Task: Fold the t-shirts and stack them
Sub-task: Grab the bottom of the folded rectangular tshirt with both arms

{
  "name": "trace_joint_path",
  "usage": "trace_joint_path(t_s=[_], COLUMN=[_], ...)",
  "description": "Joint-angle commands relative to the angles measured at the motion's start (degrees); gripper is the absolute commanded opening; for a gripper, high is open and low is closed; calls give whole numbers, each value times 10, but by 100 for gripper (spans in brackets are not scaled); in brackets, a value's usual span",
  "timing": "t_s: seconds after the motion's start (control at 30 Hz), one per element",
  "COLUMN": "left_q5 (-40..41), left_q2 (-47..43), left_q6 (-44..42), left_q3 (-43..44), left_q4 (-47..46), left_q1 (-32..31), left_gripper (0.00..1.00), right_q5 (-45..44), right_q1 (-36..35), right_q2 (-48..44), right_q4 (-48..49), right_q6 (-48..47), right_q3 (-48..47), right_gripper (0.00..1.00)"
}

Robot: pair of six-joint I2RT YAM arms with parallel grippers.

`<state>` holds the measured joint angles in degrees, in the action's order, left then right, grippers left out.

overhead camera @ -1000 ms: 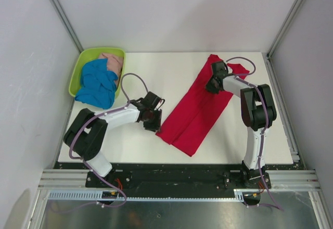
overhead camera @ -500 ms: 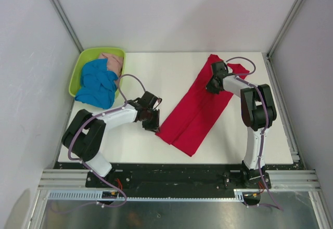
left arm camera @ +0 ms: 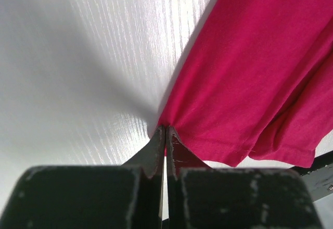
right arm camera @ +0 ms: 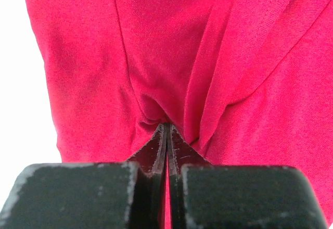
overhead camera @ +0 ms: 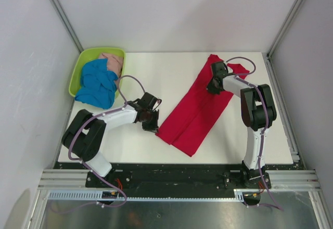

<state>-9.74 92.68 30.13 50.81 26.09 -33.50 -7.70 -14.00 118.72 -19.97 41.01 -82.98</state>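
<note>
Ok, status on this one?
Left gripper shut on red t-shirt, near corner. Right gripper shut on far end. In basket: blue shirt, pink shirt. Nothing blocking.

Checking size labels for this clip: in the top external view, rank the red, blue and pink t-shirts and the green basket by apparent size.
1. red t-shirt
2. basket and blue t-shirt, too alike to rank
3. pink t-shirt, only partly showing

The white table point(overhead camera: 161, 73) has a red t-shirt point(overhead camera: 195, 117) lying diagonally on it, lime-green basket point(overhead camera: 99, 51) in the far-left corner.
</note>
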Motion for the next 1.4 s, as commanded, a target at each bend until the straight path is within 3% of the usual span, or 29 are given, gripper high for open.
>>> trace_joint_path(t_s=[0.0, 0.3, 0.5, 0.6, 0.73, 0.97, 1.13, 1.37], left_q5=[-4, -7, -36, -49, -59, -57, -46, -46], left_q2=[-15, -20, -33, -47, -71, -116, -134, -125], left_q6=[8, 8, 6, 7, 15, 42, 50, 43], left_q3=[-9, -11, -17, -29, -53, -94, -106, -96], left_q4=[-5, -4, -4, -4, -5, -6, -7, -7], left_q1=[2, 2, 2, 1, -2, -25, -28, -29], left_gripper=[0, 0, 0, 0, 0, 0, 0, 0], right_q5=[-30, -33, 7, 23, 35, 59, 39, -8], right_q1=[7, 7, -4, -8, -30, -101, -219, -406], right_q2=[-34, -39, -67, -95, -167, -367, -483, -551], right_q4=[-35, -65, -63, -91, -123, -142, -174, -209], right_q6=[-11, -27, -43, -37, -14, 77, 206, 389], right_q3=[-21, -19, -25, -25, 34, 237, 355, 419], right_gripper=[0, 3, 45, 52, 51, 45, 41, 39])
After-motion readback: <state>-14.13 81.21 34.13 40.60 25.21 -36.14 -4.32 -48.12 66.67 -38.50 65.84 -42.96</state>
